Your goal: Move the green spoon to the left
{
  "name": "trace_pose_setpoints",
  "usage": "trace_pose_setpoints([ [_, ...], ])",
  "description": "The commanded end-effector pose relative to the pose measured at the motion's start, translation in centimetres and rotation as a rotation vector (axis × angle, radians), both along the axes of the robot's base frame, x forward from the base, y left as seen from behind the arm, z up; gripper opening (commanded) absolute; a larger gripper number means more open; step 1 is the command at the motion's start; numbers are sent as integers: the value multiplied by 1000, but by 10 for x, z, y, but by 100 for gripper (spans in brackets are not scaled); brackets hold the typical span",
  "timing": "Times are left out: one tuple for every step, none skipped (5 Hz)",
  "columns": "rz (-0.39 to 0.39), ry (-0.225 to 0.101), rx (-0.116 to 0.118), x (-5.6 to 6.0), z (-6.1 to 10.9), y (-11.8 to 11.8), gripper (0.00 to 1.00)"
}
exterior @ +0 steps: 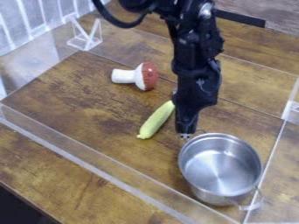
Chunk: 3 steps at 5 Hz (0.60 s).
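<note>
The green spoon point(155, 122) lies flat on the wooden table, its yellow-green handle slanting from lower left to upper right. Its silver head is hidden behind the arm. My gripper point(184, 129) points down just right of the handle's upper part, close to the pot's rim. Its fingers are pressed together with nothing between them. I cannot tell whether they touch the spoon.
A round steel pot point(219, 167) stands at the lower right, right below the gripper. A red-capped white mushroom toy point(138, 76) lies behind and left of the spoon. Clear plastic walls point(82, 149) fence the table.
</note>
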State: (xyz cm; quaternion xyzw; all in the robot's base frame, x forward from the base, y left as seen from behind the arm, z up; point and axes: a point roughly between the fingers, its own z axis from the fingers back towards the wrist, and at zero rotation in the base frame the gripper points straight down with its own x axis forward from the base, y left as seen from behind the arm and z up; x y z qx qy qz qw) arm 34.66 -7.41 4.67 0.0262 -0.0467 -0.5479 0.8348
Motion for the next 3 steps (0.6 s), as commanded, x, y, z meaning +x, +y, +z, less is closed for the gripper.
trace_pose_setpoints([
  [-1,-33,-33,7,5,16,0],
  [26,-20,-52,11,-2,17,0],
  [70,-6,-59,14,4,17,0],
])
